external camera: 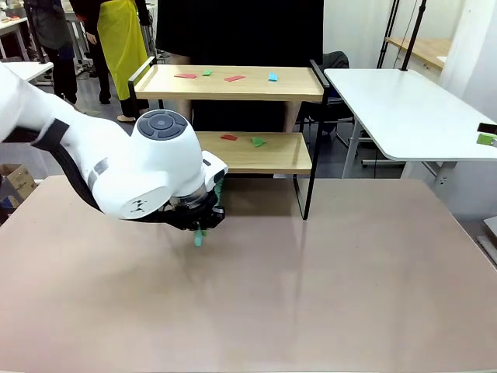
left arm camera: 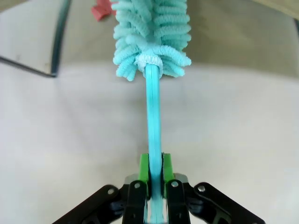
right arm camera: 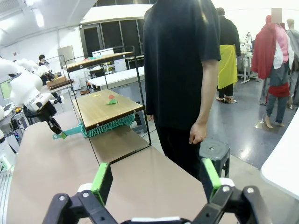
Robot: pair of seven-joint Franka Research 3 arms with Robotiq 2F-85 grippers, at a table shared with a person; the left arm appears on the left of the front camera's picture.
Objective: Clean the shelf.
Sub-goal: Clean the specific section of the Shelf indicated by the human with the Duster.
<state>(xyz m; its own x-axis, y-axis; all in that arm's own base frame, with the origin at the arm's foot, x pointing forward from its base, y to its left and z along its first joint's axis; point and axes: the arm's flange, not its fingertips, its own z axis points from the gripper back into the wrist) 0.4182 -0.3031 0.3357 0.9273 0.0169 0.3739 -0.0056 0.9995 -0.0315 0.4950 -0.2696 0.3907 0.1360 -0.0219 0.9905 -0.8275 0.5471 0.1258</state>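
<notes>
The left claw is clenched on the thin handle of a turquoise duster, with the green pads pressing it from both sides. From the front, this claw hangs low over the brown table, at about 10 o'clock from the table's middle, and a short turquoise piece of the duster shows below it.

In the right wrist view the fluffy head of the duster lies along the near edge of the lower board of the shelf. I cannot tell if it touches the wood.

The right claw is released and holds nothing, its two fingers wide apart.

The shelf stands on the table at 12 o'clock. On its upper board there are four small scraps in a row: red, green, red and blue. On the lower board there is a red scrap with a green scrap near it at 3 o'clock.

A person in dark clothes stands just behind the shelf. A white table stands at 2 o'clock.
</notes>
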